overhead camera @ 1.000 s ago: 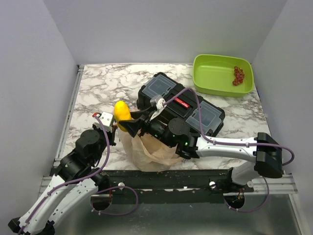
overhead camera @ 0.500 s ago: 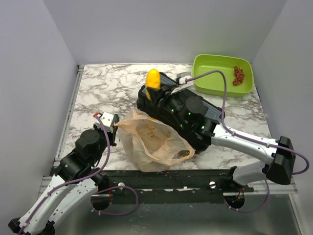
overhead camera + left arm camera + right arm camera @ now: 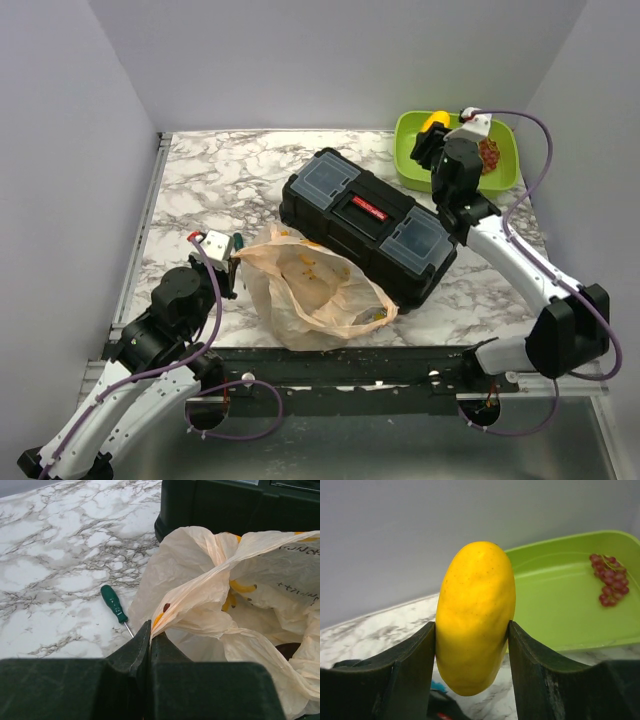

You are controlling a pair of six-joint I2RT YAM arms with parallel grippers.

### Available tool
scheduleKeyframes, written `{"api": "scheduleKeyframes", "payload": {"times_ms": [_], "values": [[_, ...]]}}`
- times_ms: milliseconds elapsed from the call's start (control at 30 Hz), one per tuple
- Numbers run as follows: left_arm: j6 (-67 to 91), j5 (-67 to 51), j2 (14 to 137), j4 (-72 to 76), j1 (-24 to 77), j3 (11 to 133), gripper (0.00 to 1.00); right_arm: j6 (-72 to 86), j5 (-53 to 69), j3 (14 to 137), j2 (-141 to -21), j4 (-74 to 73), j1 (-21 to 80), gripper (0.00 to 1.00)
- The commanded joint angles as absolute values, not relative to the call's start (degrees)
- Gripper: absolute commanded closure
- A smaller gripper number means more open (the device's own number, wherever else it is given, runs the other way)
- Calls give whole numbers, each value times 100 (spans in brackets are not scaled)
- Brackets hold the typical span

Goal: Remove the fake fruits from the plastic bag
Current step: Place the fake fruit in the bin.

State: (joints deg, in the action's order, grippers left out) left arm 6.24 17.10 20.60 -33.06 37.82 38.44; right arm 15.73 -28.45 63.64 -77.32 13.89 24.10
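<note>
Stretched beyond the black toolbox (image 3: 365,215) over the green tray (image 3: 415,175), right gripper (image 3: 472,630) clamping the yellow lemon (image 3: 475,590); folded low front-left of the toolbox, left gripper (image 3: 150,632) pinching the plastic bag (image 3: 200,595).

**Twin-arm rig: bodywork**

Left arm (image 3: 130,392): white link shells, black round joint housings, loose purple cable (image 3: 213,300) running alongside.
Left gripper (image 3: 150,630): dark, flat-faced fingers; just behind them a white camera block (image 3: 213,243) with a red mark.
Right arm (image 3: 515,262): same white shells and black joints, with its own purple cable; boxy black elbow housing.
Right gripper (image 3: 472,630): broad matte-black fingers (image 3: 410,675), tapering toward the tips, with faint scuffs on the inner faces.
</note>
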Motion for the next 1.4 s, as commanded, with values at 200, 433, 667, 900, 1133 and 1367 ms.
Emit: {"api": "scheduleKeyframes", "payload": {"times_ms": [200,433,667,900,1133,1367], "values": [[625,1796,2049,-3207,3735,3771,100,2161,-3265,7694,-9653,162,1260,99],[626,1797,2062,-3188,3734,3762,100,2190,-3212,8415,-10760,16,528,99],[624,1792,2102,-3173,3724,3755,100,2441,-2933,9099,-11683,-786,146,99],[616,1810,2112,-3164,3704,3753,100,2548,-2723,9518,-12296,-1184,88,93],[615,1804,2125,-3164,3672,3758,100,2561,-2592,9577,-12459,-1248,92,77],[615,1778,2092,-3164,3665,3745,100,2440,-2439,9688,-12562,-1383,89,31]]}}
